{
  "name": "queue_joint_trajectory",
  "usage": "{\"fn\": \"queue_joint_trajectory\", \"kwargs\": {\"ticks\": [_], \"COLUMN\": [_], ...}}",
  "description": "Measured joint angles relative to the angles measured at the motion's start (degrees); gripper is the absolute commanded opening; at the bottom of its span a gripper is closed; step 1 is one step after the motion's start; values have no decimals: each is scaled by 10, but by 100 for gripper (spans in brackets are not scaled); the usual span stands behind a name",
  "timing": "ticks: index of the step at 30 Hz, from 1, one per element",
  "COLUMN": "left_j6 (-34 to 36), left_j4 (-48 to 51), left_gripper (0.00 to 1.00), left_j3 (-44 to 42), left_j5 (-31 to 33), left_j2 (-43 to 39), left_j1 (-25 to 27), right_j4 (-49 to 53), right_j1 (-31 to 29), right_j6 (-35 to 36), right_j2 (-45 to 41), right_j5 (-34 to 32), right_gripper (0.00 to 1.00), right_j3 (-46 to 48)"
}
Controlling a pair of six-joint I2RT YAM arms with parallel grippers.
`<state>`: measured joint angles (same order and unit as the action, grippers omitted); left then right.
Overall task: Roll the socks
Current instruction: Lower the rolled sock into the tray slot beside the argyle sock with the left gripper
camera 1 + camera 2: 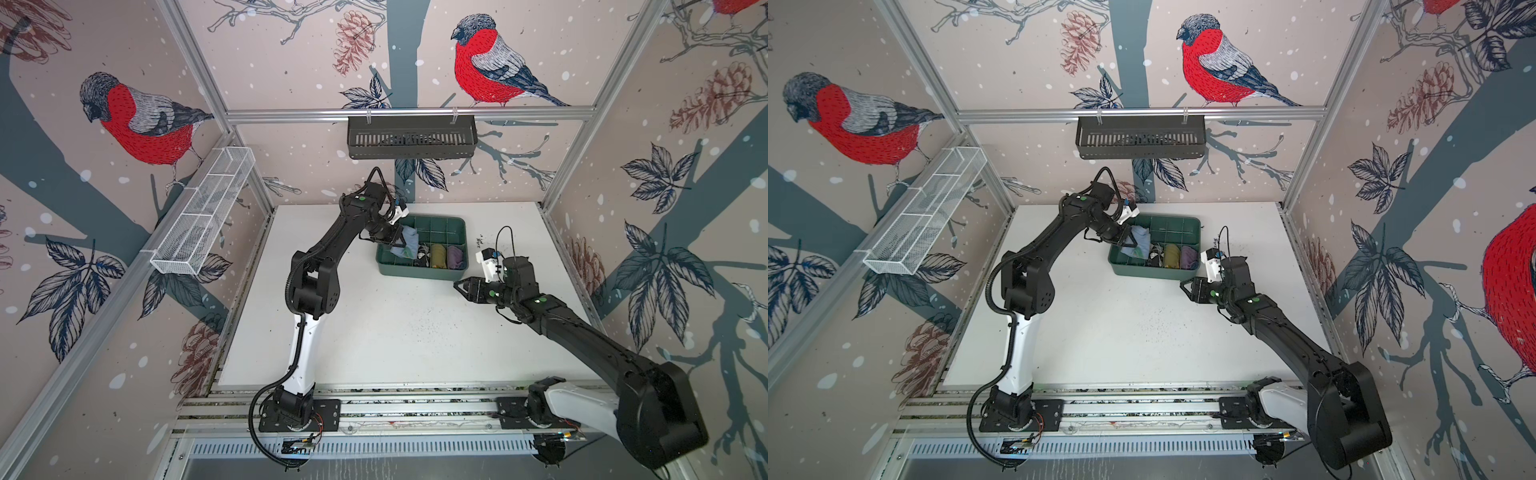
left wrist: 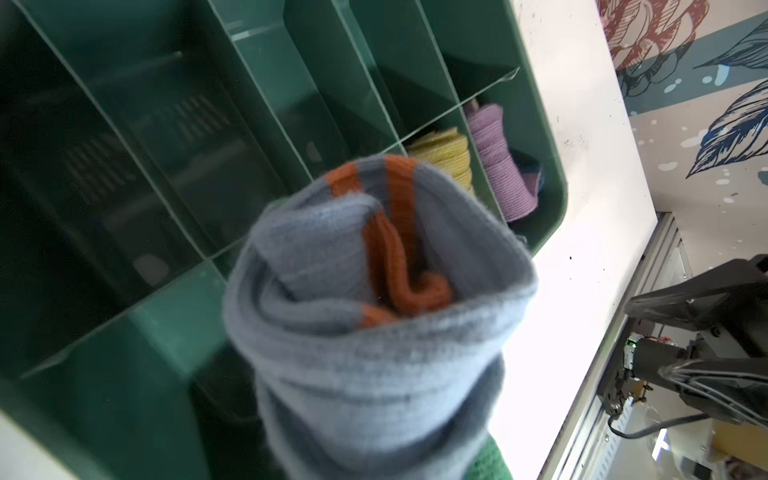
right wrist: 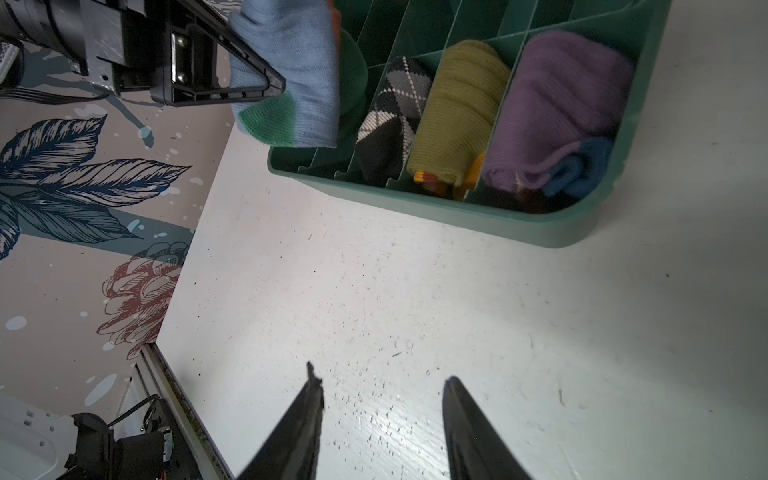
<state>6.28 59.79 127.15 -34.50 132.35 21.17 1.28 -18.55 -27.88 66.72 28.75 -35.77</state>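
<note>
The left gripper (image 1: 399, 242) clamps the rolled light-blue, orange-striped knit sock (image 2: 374, 332), with the green compartmented plastic tray (image 3: 457, 216) beneath it. The right gripper (image 3: 380, 372) hangs open and empty, the tray just ahead.

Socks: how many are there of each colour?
light blue sock with orange stripes: 1
black-grey-white argyle sock: 1
olive-yellow sock: 1
purple sock: 1
Total: 4
</note>
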Motion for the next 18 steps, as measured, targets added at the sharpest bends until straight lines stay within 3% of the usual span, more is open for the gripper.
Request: {"fn": "queue_joint_trajectory", "kwargs": {"ticks": [10,18], "left_j6": [-1,-3], "left_j4": [21,50], "left_gripper": [0,0], "left_j3": [33,78], "left_j5": [5,54], "left_j2": [39,75], "left_j1": [-1,0], "right_j4": [2,1], "right_j1": [11,13], "right_j6": [8,8], "right_j2": [0,1], "right_j5": [4,6], "right_gripper": [48,48], "right_j3": [4,10]}}
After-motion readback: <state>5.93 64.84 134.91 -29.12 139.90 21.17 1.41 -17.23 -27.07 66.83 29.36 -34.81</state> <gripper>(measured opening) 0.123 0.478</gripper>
